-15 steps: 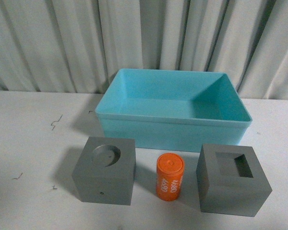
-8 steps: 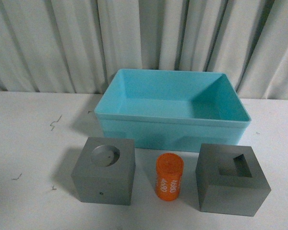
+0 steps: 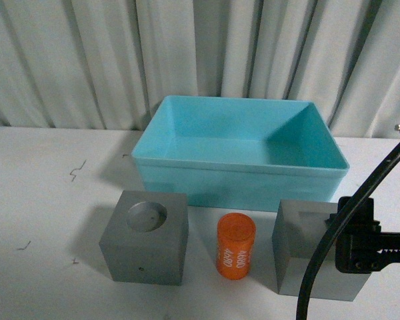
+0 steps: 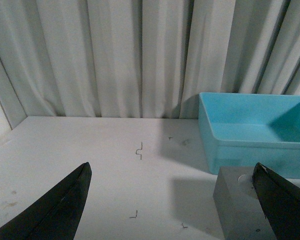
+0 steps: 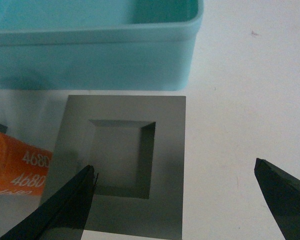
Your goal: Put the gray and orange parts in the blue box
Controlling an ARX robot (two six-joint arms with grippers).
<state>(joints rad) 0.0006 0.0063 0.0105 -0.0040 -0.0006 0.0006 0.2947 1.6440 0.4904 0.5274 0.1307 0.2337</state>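
The right gripper [image 5: 175, 167] is hovering wide open, off-center over the square-recess gray cube [image 5: 121, 150]. Recommended: shifting toward the orange cylinder [image 5: 17, 167] until the fingers [image 5: 65, 210] are straddling 2 opposite walls.

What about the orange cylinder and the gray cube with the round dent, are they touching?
Apart. The front view shows a strip of bare white table between the orange cylinder and the gray cube.

A gray cube with a round recess [image 3: 145, 240], an upright orange cylinder [image 3: 235, 247] with white digits and a gray cube with a square recess [image 3: 297, 243] stand in a row just before the light-blue box [image 3: 240, 167].
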